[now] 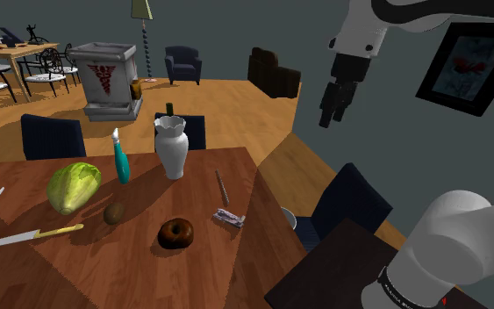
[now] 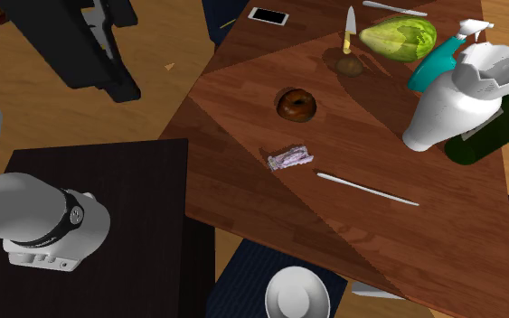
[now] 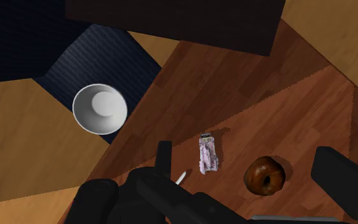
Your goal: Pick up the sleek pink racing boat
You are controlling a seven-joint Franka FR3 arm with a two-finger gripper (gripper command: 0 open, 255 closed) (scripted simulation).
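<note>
Your hand (image 1: 332,114) hangs open high beside the tabletop (image 1: 148,263), well apart from the pink boat (image 3: 208,154) lying below.

The shoulder view looks down across the table (image 1: 104,272). The second exterior and wrist views look steeply down, sharing the tabletop's edge by the bowl (image 2: 279,291)

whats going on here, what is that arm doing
The white arm holds its black tool open, up in the air and well clear of the wooden table, with nothing in it. The small pink boat it is meant to pick up lies flat on the table near a brown doughnut. The wrist view looks down on the boat from far above, so the grasp has not yet begun.
</note>
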